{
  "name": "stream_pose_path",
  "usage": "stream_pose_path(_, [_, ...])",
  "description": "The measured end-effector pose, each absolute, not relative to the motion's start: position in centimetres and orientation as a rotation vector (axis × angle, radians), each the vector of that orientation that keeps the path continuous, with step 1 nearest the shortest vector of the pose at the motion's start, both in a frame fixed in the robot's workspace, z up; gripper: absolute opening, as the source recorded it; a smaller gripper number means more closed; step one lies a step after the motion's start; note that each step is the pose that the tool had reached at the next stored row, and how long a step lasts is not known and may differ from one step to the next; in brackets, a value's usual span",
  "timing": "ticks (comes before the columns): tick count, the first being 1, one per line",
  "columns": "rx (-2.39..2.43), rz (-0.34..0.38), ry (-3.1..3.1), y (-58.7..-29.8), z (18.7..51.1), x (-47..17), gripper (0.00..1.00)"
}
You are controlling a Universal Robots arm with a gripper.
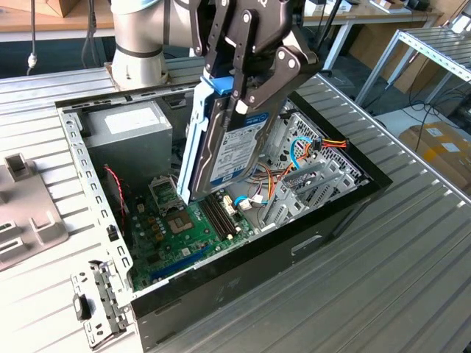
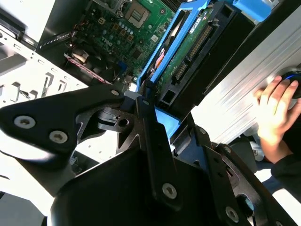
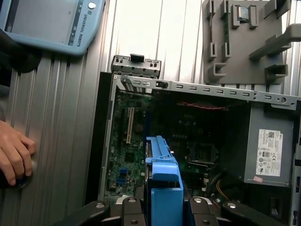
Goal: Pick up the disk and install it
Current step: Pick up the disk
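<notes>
Holding disk (image 1: 234, 143) near-upright, top edge pinched betw. fingers (image 1: 276, 73); hanging over open case (image 1: 221, 294), lower edge close above motherboard (image 1: 180, 228). Open room below betw. PSU box (image 1: 129, 129) & drive cage (image 1: 309, 187); ribbed surface (image 1: 412, 257) round case walls.

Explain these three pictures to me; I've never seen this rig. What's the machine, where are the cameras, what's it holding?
The machine is one robot arm ending in a black gripper. The exterior view looks on from off the arm; both wrist views ride on the arm. The gripper is shut on the disk, a grey hard drive with blue rails, held steeply tilted over an open computer case lying on the ribbed metal table. Inside are a green motherboard and a grey power supply. A person's hand rests on the table near the case.
</notes>
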State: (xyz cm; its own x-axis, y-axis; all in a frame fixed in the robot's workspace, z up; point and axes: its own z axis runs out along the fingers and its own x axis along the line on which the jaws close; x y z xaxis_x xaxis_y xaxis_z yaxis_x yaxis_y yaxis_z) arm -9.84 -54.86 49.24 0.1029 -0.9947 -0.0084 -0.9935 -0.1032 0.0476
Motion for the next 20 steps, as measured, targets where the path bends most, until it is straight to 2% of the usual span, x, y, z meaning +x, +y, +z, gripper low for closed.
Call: stream_pose_path(20, [2.31,-0.06,-2.083,-54.9,49.2,-7.4,0.37])
